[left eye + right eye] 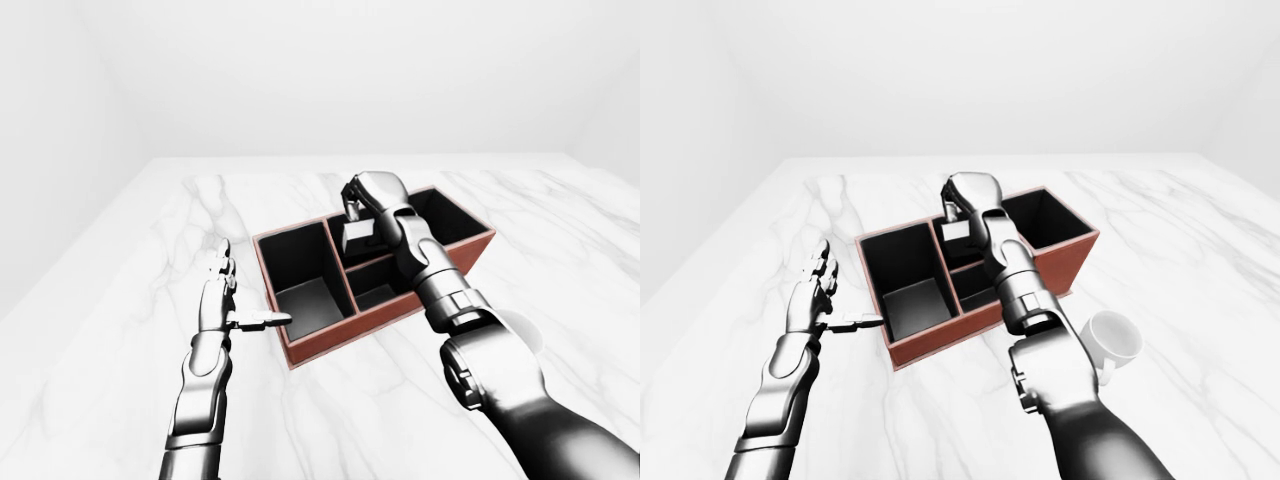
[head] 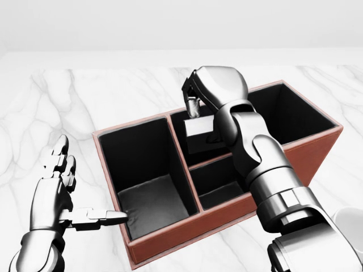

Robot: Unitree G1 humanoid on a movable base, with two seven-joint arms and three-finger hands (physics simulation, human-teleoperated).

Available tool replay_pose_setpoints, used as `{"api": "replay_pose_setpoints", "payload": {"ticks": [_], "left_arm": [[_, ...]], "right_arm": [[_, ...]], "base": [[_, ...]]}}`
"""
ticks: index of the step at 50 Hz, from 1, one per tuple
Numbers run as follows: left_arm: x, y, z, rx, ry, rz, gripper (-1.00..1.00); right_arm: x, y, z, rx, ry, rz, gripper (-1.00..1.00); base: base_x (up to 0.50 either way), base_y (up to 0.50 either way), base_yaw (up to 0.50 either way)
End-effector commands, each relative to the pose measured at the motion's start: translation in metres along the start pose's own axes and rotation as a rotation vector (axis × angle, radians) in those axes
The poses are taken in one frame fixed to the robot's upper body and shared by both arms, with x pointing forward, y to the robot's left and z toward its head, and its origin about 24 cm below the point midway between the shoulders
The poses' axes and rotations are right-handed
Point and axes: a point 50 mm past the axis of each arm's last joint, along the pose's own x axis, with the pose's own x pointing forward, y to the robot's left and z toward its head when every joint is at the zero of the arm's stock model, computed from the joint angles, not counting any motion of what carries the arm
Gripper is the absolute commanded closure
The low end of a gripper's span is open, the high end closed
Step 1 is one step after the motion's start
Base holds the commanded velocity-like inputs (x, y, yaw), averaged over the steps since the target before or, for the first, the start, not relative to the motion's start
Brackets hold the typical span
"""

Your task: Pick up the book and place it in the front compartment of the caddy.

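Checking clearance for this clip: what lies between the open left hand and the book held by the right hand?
In the head view, the caddy's large empty left compartment and its divider wall separate the left hand from the book.
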Motion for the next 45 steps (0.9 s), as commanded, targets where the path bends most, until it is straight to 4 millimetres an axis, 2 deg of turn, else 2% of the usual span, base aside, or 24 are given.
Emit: {"api": "replay_pose_setpoints", "payload": {"ticks": [1,45], "left_arm": [[0.0005,-0.0001,-0.0008,0.000,0.004,0.000,-1.00],[-0.0001,0.0002,0.0016,0.004,-0.007,0.001,-1.00]], "right_arm": [[0.0025,-0.0072,0.0033,-0.007,-0.009,-0.043,1.00],[0.0044,0.0000,0.0070,-0.028,-0.007,-0.045,1.00]], "base": [[0.00,0.00,0.00],[0.00,0.00,0.00]]}}
